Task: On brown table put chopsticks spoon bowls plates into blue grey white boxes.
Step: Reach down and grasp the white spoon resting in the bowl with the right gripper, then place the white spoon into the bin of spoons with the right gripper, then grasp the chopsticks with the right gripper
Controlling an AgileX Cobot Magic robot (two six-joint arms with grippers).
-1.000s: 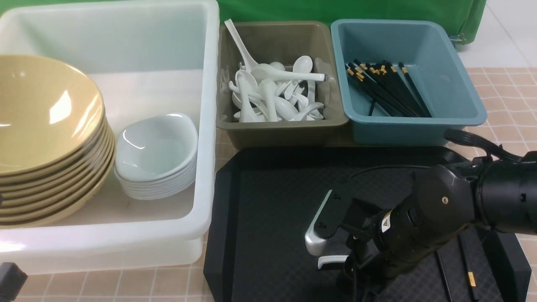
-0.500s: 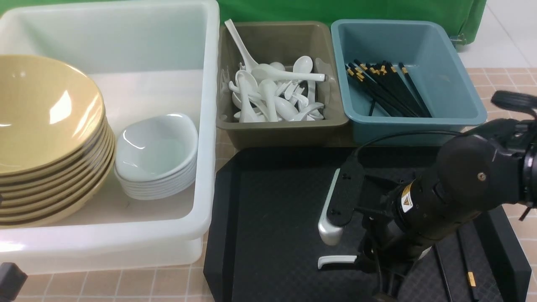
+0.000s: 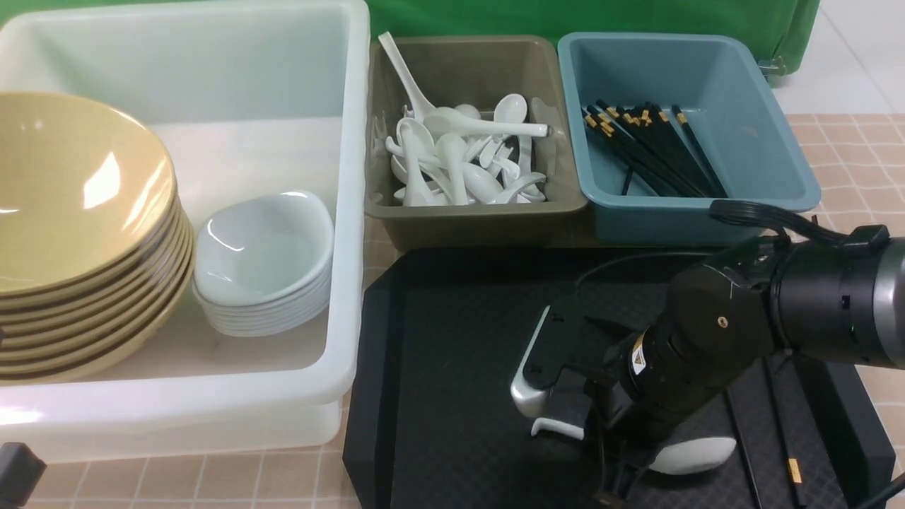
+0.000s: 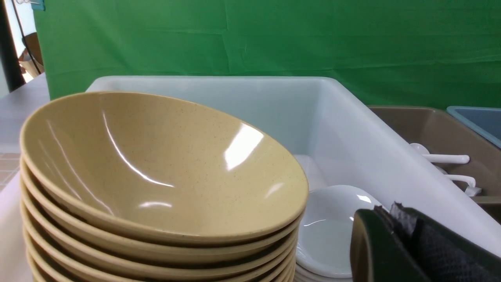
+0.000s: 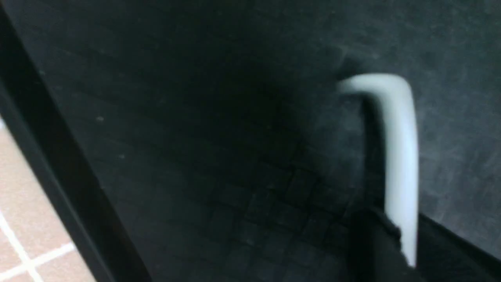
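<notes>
A white spoon (image 3: 689, 454) lies on the black tray (image 3: 452, 339), and my right gripper (image 3: 565, 408) is shut on its handle (image 5: 399, 149), low over the tray. Two black chopsticks (image 3: 785, 438) lie on the tray's right side, partly behind the arm. Stacked yellow bowls (image 3: 71, 212) and white plates (image 3: 261, 254) sit in the white box (image 3: 212, 71). In the left wrist view my left gripper (image 4: 391, 213) is shut and empty, beside the bowls (image 4: 156, 164) and plates (image 4: 332, 231).
The grey box (image 3: 481, 212) holds several white spoons (image 3: 459, 155). The blue box (image 3: 707, 219) holds several chopsticks (image 3: 650, 148). Both stand behind the tray on the brown table (image 3: 212, 481). A green backdrop (image 3: 565, 14) closes the far side.
My right gripper shifted a little, staying low over the tray, and its fingers closed round the spoon's handle. The spoon's scoop now shows under the arm. The left arm stayed still.
</notes>
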